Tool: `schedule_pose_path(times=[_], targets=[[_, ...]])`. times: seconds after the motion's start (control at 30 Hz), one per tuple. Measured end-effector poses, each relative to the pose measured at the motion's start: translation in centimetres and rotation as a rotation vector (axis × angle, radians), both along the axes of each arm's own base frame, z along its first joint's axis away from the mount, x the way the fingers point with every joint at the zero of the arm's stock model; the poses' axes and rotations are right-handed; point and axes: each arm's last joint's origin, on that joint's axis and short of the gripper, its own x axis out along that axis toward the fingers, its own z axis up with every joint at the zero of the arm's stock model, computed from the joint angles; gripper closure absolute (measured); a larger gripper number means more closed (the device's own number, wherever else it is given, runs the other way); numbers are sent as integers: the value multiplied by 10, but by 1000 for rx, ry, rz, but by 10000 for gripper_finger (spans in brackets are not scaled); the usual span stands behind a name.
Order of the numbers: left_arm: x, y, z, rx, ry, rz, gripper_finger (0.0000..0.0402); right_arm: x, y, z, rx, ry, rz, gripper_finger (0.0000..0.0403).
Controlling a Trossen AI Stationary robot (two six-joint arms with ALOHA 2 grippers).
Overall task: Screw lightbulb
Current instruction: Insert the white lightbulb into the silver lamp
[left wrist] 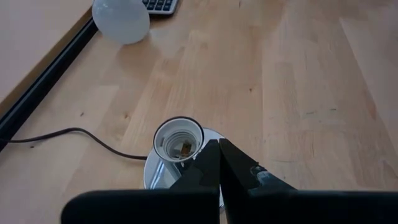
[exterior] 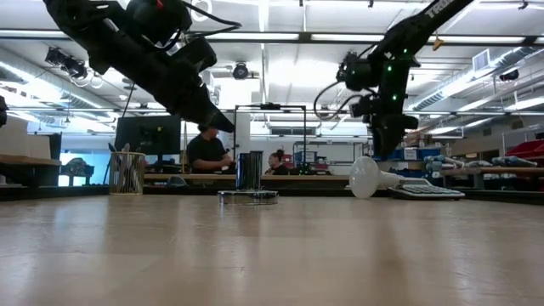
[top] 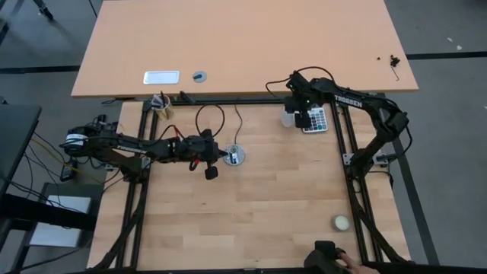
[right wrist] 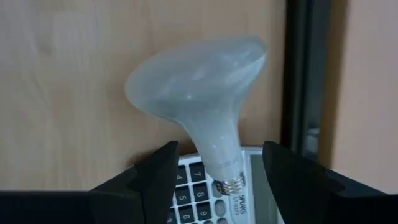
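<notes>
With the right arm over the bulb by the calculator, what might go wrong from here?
1. The white cone-shaped lightbulb lies on its side with its metal base on the grey calculator; the open right end effector may roll it or grip it askew.
2. The shut left end effector crowds the round grey socket, risking collision.

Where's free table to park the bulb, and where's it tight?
Free: the wide bare wood between the socket and the cream ball.
Crowded: the far right corner, where the lightbulb lies against the calculator under the open right gripper; the shut left gripper sits beside the socket.
</notes>
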Motion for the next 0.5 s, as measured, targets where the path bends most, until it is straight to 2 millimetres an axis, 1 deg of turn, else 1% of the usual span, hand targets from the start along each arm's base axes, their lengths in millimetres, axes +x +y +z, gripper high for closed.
schedule_pose_path(times=[0.27, 0.4, 0.5], targets=[[0, 0, -1, -2, 9, -1, 400, 12, -13, -39, 20, 112, -21, 152], [0, 0, -1, -2, 10, -1, 400, 16, -16, -54, 35, 131, -17, 152], [0, 0, -1, -2, 10, -1, 400, 22, -16, -62, 39, 130, -20, 161]])
